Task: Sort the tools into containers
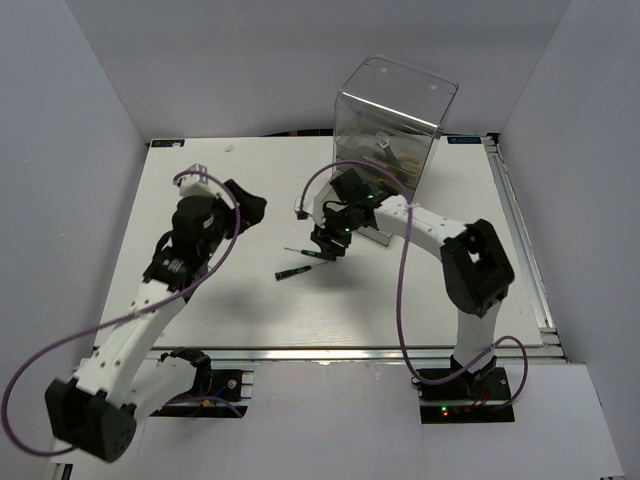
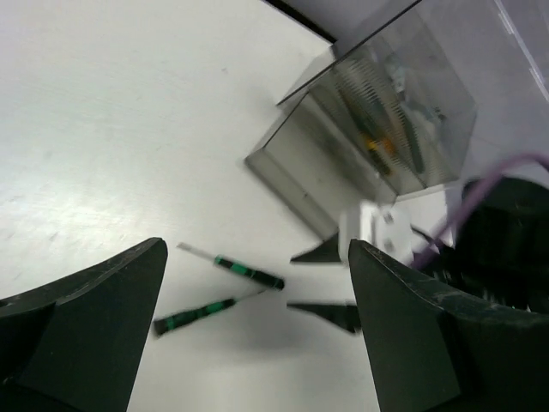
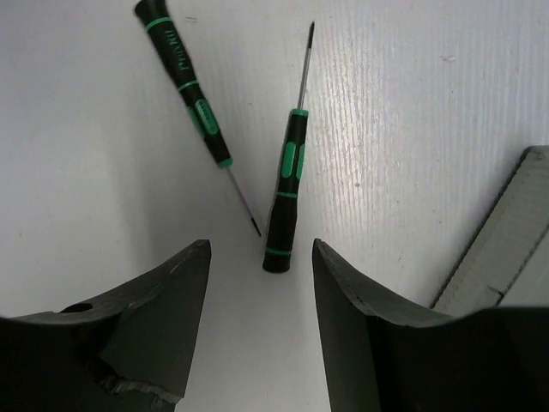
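Bright even light; soft shadows; left wrist view blurred; right wrist sharp.

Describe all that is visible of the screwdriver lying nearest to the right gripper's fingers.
This screwdriver is thin: a black, plastic-looking handle with green bands and a slim dark shaft. It lies flat on the white table, butt end toward the open right gripper, just ahead of its fingertips, untouched by them. The tip of the other screwdriver ends close beside its handle; contact is unclear.
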Robot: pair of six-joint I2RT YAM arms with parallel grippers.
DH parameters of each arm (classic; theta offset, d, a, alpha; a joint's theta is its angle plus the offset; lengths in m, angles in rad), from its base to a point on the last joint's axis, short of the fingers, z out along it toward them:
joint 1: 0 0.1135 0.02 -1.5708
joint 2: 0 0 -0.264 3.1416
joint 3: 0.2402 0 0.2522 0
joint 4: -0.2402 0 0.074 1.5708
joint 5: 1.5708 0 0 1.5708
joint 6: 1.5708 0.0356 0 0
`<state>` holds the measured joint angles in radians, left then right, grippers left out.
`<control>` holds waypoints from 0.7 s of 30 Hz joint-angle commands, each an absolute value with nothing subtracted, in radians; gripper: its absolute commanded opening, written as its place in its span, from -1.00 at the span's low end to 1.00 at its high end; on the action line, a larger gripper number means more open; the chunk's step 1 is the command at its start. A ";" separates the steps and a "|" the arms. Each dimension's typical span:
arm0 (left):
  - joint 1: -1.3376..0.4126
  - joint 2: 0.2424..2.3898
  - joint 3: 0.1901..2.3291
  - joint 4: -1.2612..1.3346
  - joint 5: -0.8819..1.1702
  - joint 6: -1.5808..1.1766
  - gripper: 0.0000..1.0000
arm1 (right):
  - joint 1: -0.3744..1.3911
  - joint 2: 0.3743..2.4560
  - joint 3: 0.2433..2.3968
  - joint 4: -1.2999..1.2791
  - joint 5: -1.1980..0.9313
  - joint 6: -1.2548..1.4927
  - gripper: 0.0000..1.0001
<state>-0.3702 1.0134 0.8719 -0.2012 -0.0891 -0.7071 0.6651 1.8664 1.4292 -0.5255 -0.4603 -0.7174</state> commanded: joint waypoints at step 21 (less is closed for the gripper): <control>-0.367 0.574 0.666 -0.604 -0.071 -0.742 0.96 | 0.764 2.168 1.608 -0.448 -0.167 -0.603 -0.60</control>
